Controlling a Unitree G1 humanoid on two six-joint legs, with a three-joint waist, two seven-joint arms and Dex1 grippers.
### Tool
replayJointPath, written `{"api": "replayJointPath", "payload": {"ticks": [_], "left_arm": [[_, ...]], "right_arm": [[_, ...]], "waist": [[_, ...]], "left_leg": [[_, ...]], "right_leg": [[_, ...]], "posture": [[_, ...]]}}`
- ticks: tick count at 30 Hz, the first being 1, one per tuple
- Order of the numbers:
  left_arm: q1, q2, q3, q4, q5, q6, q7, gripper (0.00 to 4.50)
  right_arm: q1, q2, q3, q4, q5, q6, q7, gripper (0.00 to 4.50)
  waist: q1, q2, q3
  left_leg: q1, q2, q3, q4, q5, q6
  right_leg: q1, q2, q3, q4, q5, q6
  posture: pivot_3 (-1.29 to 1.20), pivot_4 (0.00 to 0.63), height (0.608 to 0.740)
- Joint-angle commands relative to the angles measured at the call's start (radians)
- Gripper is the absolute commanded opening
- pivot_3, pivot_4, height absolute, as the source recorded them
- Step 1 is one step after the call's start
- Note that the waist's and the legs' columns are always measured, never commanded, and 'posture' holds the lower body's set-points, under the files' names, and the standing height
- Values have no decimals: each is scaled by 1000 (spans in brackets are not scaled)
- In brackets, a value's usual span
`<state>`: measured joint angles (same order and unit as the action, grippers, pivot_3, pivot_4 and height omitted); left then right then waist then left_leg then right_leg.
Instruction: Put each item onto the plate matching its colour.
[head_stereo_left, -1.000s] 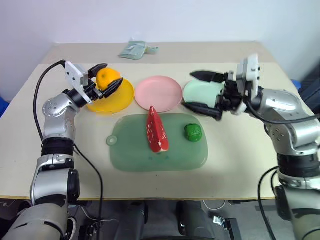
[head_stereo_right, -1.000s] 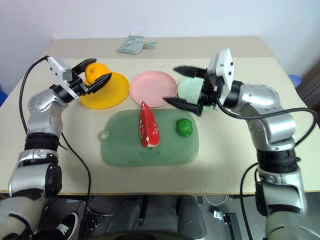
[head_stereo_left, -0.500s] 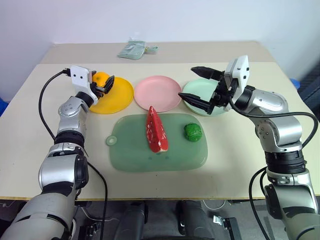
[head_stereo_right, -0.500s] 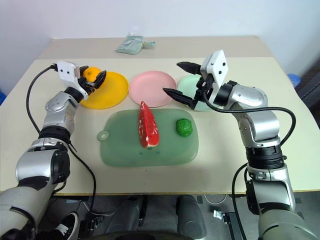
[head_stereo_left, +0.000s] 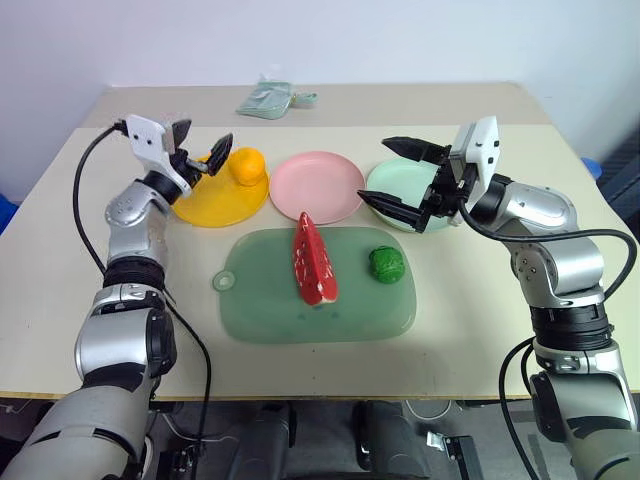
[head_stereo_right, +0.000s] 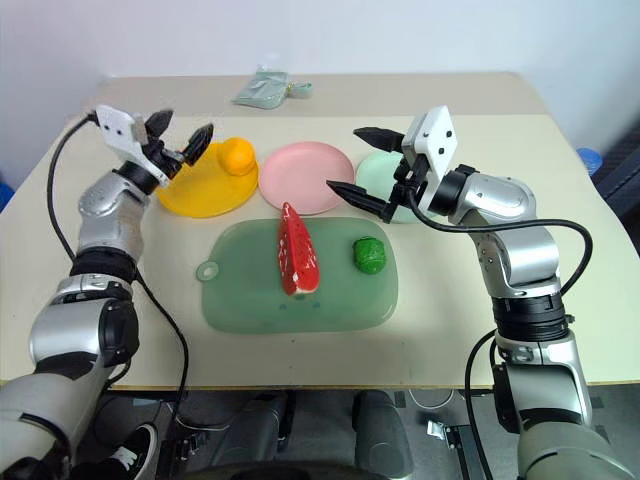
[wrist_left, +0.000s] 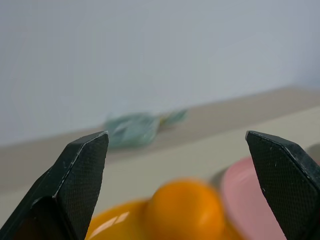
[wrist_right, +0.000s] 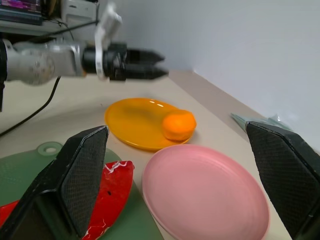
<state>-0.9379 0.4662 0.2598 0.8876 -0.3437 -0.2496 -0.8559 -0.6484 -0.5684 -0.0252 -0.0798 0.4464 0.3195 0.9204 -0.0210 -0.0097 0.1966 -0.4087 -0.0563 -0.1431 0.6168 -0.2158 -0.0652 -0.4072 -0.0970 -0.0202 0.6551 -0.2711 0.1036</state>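
Jaws spread, empty; round glossy orange fruit (head_stereo_left: 247, 164) on smooth yellow plate (head_stereo_left: 205, 205).

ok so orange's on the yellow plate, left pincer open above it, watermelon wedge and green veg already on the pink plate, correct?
Not quite. The watermelon wedge and green vegetable lie on the large pale green tray, not the pink plate, which is bare; the left eye view shows it. The orange is on the yellow plate, with the left pincer open beside it.
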Motion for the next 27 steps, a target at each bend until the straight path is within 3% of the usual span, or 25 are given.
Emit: {"api": "replayJointPath", "payload": {"ticks": [1, 5, 17, 27], "left_arm": [[86, 39, -25, -216, -113, 181, -232, 4482], [132, 50, -32, -285, -104, 185, -251, 4482], [295, 154, -44, -608, -248, 578, -382, 4482], [402, 185, -32, -749, -277, 647, -355, 4482]], "right_arm": [[-10, -9, -27, -6, 7, -7, 0, 4500], [-10, -6, -23, -15, 10, 4, -5, 4500], [-16, -13, -36, -64, 79, 171, -37, 4500], [-69, 35, -56, -176, 216, 418, -166, 4500]], "waist": [[-6, 0, 0], [-17, 0, 0], [-22, 0, 0], [-21, 0, 0]], "left_leg": [[0, 0, 1, 0, 0, 0], [1, 0, 2, 0, 0, 0], [2, 1, 3, 0, 0, 0], [2, 1, 3, -1, 0, 0]], "right_leg": [[0, 0, 1, 0, 0, 0], [0, 1, 3, 1, 0, 0], [-1, 1, 5, 2, 0, 0], [-2, 1, 6, 2, 0, 0]], "posture": [[0, 150, 740], [0, 150, 740], [0, 150, 740], [0, 150, 740]]}}
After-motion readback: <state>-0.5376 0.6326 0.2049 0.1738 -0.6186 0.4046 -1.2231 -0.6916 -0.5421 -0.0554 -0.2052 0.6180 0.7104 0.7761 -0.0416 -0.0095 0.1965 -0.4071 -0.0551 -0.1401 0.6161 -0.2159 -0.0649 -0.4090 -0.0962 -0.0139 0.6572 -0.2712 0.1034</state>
